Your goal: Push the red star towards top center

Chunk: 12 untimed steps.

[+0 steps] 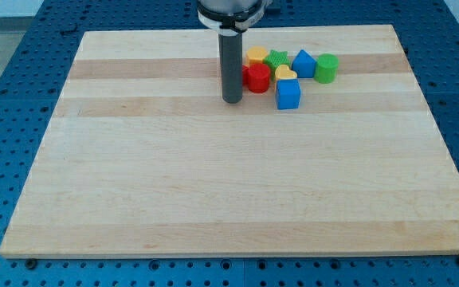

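Red star [256, 78]: glossy solid red, points hard to resolve, sat upper centre of wooden board [237, 175], touching red cylinder on its right, yellow block [256, 55] above it. My tip [231, 100] stood just at its left. No claw fitted, bare rod. No readable writing.

Pale wooden board [213, 183], coloured blocks [289, 76] clustered near its top centre.

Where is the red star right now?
The red star sits near the view's top, just right of center, at the left edge of the block cluster. My tip is right beside it on its left, and a yellow block is just above it.
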Motion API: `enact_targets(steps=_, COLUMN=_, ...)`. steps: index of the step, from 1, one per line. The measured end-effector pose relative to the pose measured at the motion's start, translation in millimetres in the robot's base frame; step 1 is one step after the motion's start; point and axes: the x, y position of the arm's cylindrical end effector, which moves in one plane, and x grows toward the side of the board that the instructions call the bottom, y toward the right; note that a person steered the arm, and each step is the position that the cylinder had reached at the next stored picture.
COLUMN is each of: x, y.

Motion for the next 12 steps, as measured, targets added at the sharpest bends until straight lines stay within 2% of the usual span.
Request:
enact_targets(steps=2, x=0, y=0)
enact_targets(steps=6, x=-40, y=0)
enact_targets(steps=9, x=-43, y=1)
enact_targets(steps=12, x=-67, y=1)
